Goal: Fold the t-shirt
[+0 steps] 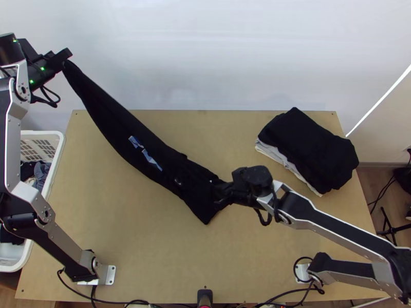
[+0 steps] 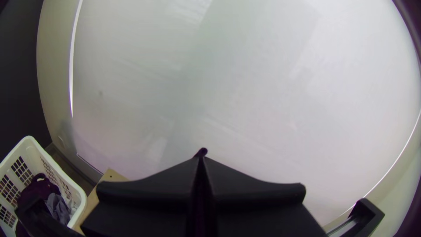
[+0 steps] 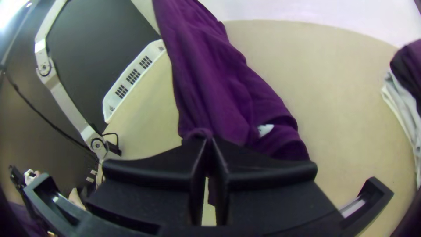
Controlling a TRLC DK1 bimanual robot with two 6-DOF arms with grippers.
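Your black fabric t-shirt (image 1: 123, 128) hangs as a long, narrow, bunched band from beyond the far left corner of the light wooden table (image 1: 128, 246) down to its middle. Your left gripper (image 1: 66, 57) is closed on one end, up past the far edge; your right gripper (image 1: 218, 191) is closed on the other end, low over the tabletop. You are probably straightening it before a fold, so pull evenly, bring the raised end down inside the far edge, and spread the width before creasing; too hard a tug could slip a pinch. The top view gives you the pale blue print (image 1: 135, 142) along the band; the right wrist view, the small white patch (image 3: 265, 129) beside the pinch; the left wrist view, the cloth tip (image 2: 201, 152) poking above the fingers.
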